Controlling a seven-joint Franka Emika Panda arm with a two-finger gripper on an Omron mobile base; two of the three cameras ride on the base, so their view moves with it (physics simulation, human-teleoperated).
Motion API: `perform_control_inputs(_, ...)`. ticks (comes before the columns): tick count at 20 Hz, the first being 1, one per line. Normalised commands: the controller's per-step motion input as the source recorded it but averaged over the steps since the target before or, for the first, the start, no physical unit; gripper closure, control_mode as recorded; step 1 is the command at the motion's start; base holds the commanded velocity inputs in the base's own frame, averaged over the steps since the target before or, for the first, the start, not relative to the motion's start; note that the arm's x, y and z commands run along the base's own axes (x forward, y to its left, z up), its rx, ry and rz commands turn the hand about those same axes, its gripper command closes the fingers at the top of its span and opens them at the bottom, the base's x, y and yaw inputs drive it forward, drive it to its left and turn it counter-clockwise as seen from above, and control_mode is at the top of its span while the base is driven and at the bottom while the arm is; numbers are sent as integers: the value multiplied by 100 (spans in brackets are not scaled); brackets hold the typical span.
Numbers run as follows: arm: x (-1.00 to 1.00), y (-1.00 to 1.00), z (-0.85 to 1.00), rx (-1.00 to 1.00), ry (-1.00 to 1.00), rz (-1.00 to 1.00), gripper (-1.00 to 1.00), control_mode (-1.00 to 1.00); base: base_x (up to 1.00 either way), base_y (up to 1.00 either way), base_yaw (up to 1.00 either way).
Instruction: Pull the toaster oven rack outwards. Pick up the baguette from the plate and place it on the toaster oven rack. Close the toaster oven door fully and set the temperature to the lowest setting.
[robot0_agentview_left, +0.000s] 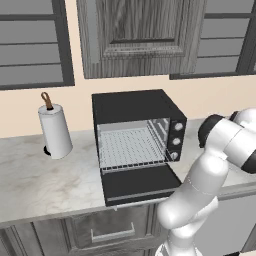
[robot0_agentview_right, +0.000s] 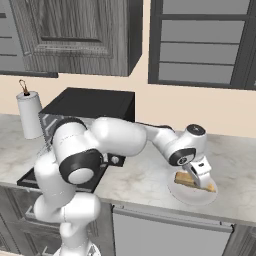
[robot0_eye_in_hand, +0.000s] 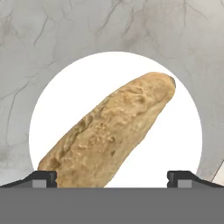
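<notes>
Baguette (robot0_eye_in_hand: 111, 133) lies on the plate (robot0_eye_in_hand: 183, 131) beneath the gripper (robot0_eye_in_hand: 112, 178) (jaws spread wide, nothing held).

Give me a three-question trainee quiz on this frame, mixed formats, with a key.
1. True or false: the toaster oven door is shut.
2. The baguette lies on: A) the rack B) the plate C) the bare counter.
3. Fill in: the gripper above the baguette has its jaws ____.

Key: 1 false, it hangs open. 2 B. 3 open, nothing held.
</notes>
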Motion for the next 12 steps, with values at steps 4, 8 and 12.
perform_control_inputs(4, 32, -3, -24, 0, 0, -6, -100, -100, 0, 0, 0)
perform_control_inputs(8, 4, -16, -46, 0, 4, -7, -100, -100, 0, 0, 0)
perform_control_inputs(12, 9, -3, -24, 0, 1, -4, -100, -100, 0, 0, 0)
